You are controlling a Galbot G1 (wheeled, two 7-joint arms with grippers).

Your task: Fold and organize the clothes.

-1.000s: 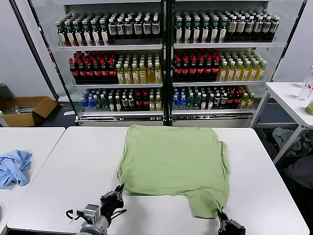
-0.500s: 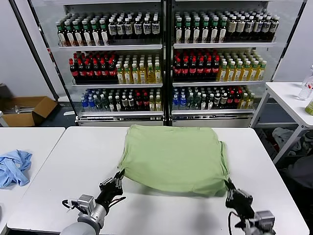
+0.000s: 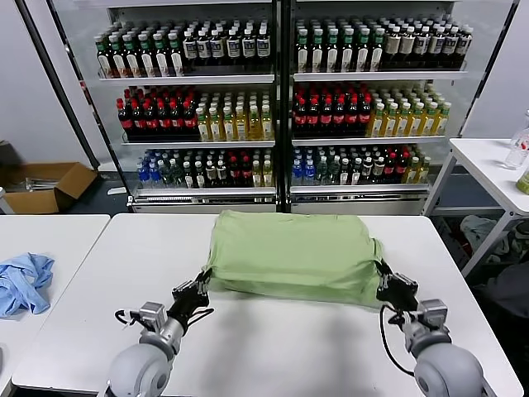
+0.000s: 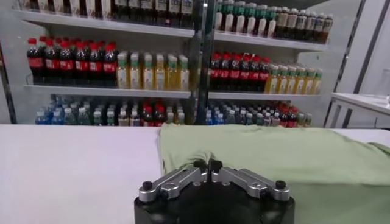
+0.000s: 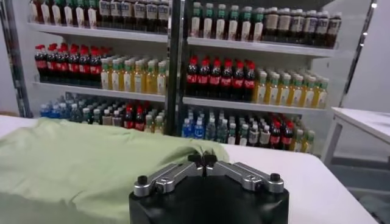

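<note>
The light green t-shirt (image 3: 289, 256) lies on the white table (image 3: 273, 347), its near part lifted and doubled back over the far part. My left gripper (image 3: 201, 284) is shut on the shirt's near left corner; in the left wrist view (image 4: 208, 164) a pinch of green fabric (image 4: 274, 161) sits between the closed fingertips. My right gripper (image 3: 385, 281) is shut on the near right corner; in the right wrist view (image 5: 202, 160) the cloth (image 5: 79, 167) is pinched the same way. Both grippers hold the edge well above the table.
A blue cloth (image 3: 23, 281) lies on a second table at the left. A drinks fridge (image 3: 281, 99) full of bottles stands behind the table. A cardboard box (image 3: 45, 186) is on the floor at left, another white table (image 3: 496, 169) at right.
Both grippers have carried the shirt's near edge away from me, from the table's front toward the middle. The hanging lower part is now folded up over the rest.
</note>
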